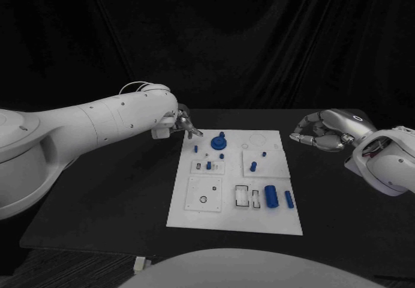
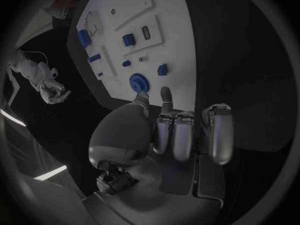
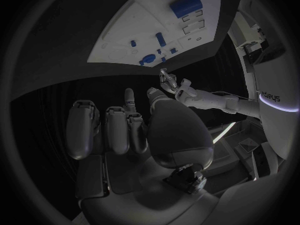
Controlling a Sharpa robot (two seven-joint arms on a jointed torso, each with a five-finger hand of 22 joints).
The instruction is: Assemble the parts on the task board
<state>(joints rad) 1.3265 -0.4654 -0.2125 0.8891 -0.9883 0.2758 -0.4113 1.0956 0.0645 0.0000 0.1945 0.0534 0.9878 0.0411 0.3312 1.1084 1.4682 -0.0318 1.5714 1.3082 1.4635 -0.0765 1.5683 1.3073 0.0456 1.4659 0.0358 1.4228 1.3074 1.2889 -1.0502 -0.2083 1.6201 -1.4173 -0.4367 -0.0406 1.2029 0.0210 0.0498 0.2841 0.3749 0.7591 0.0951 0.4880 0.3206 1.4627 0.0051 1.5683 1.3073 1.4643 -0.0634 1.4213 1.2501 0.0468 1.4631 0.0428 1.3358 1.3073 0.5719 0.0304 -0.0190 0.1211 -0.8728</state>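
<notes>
1. The left hand (image 1: 180,125) is seen at the far left corner of the task board (image 1: 195,219), just off its edge. Its fingers (image 2: 176,135) are curled in and nothing is seen between them; one fingertip points toward the round blue part (image 1: 219,143).
2. The right hand (image 1: 327,132) is held above the table (image 1: 104,198), clear of the board's far right corner, with its fingers curled in on nothing.
3. The step in hand is judged to be a reach by the left hand for the small blue peg at the board's far left, which stands nearest it. The fingers would have to be spread before the descent and closed on the peg's sides from above (a sideways approach risks nudging the round part beside it).
4. The board should be kept from sliding; it is a thin, smooth white plate lying flat on a matt black table, so any pressing is best directed straight down.
5. The parts are of hard-looking blue plastic: a disc with a raised knob, short upright pegs, and two cylinders (image 1: 270,196) lying on their sides near the front right of the board (these can be expected to roll if touched).
6. Rectangular recesses (image 1: 243,195) and raised square panels (image 1: 205,194) are cut into the white plate; their edges look crisp, so close alignment is judged necessary before anything is pushed home.
</notes>
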